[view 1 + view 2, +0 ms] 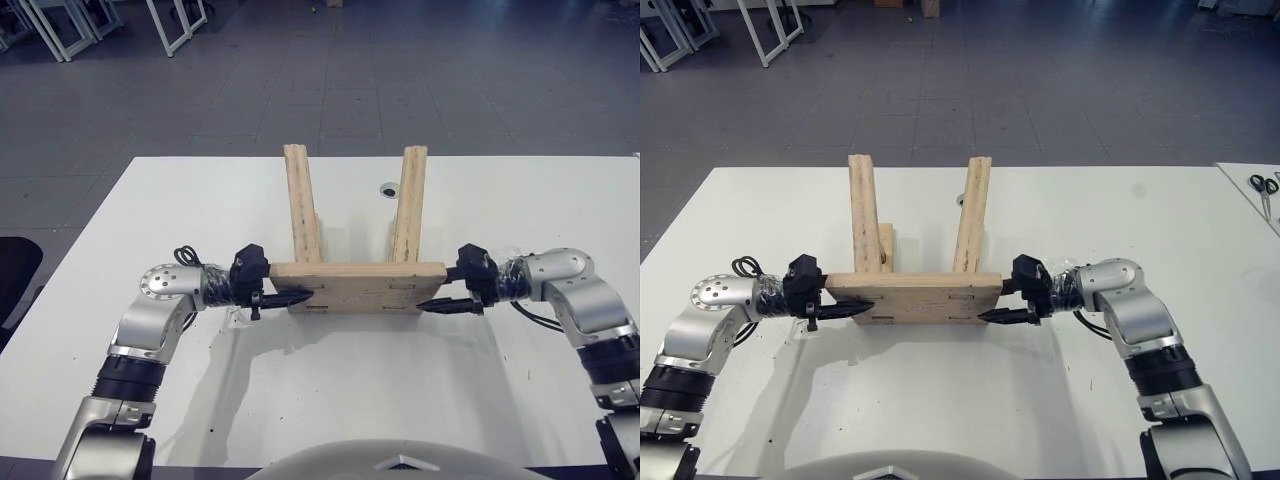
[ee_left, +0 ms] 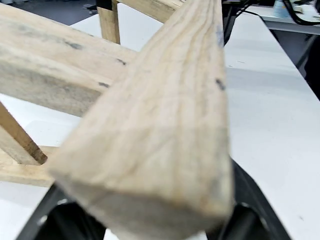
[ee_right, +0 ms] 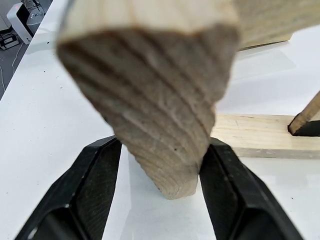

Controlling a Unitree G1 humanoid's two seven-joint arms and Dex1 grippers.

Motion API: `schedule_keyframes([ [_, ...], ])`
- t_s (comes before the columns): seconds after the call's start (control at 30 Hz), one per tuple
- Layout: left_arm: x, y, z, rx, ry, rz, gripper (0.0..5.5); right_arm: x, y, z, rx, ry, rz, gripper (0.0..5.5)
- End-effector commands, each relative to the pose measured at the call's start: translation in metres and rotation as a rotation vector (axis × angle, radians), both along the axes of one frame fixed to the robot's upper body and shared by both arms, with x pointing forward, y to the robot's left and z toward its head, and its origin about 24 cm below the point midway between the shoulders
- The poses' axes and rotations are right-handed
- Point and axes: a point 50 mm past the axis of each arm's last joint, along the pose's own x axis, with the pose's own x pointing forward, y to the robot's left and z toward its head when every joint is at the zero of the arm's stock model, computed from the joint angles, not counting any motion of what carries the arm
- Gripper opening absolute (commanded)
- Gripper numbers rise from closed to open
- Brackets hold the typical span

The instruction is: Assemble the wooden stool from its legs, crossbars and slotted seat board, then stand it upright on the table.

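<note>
"Pale wood in the centre of the frame, is this the stool (image 1: 357, 285)?" asks the first observer.

"Yes. It is turned on its side over the white counter (image 1: 200, 210). The seat board (image 1: 350, 280) shows its edge along the middle of the frame, and two legs (image 1: 300, 205) go from it toward the top of the frame, a little spread."

"Where are the arms?"

"The left gripper (image 1: 283, 297) is at the left end of the seat board and the right gripper (image 1: 440, 305) is at the right end, both at the same height in the frame."

"And the fingers?"

"In the right wrist view the two black fingers (image 3: 95, 185) are closed in against a wooden end, one on each side, touching it. In the left wrist view the fingers (image 2: 250, 200) stand in the same way on both sides of the wood. So each gripper is clamped on its end of the board."

"Do the legs touch the counter?"

"The second observer cannot tell this for their far ends. Under the board a shadow lies on the counter."
</note>
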Motion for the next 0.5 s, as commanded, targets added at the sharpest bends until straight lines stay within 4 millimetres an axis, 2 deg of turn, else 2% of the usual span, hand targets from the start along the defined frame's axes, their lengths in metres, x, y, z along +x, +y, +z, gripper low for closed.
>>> schedule_keyframes([
  [0.03, 0.004, 0.015, -0.004, 0.006, 0.013, 0.018, 1.88, -0.005, 0.001, -0.001, 0.024, -0.012, -0.023, 2.56],
  [0.3, 0.01, 0.02, -0.015, 0.011, 0.061, -0.012, 1.88, 0.013, 0.005, -0.002, 0.048, -0.066, -0.038, 2.56],
  [0.4, 0.015, 0.018, -0.016, 0.019, 0.066, -0.039, 2.4, 0.02, 0.01, -0.006, 0.041, -0.067, -0.025, 2.56],
  [0.5, 0.018, 0.015, -0.015, 0.016, 0.056, -0.051, 2.77, 0.024, 0.012, -0.008, 0.045, -0.064, -0.019, 2.99],
])
